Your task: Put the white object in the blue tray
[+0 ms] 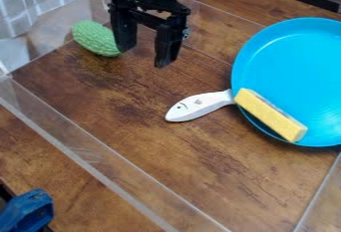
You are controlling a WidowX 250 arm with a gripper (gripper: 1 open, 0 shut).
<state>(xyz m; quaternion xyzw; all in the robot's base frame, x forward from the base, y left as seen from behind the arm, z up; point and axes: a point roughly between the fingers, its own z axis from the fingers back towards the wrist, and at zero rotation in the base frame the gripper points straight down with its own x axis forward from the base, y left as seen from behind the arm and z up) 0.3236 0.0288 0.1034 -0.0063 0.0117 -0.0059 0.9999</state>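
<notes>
White object [196, 106] lies flat on the table, centre, just left of the tray [273, 49] rim, near the sponge [270, 115] | handling: likely light, stiff, smooth plastic; may slip; best taken across the narrow handle | gripper [146, 45]: jaws apart, empty, far left, well apart from it | writing: none readable

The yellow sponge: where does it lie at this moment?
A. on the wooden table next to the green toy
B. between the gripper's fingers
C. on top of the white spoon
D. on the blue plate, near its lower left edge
D. The yellow sponge rests on the blue plate, near its lower left rim, beside the white spoon on the table.
</notes>
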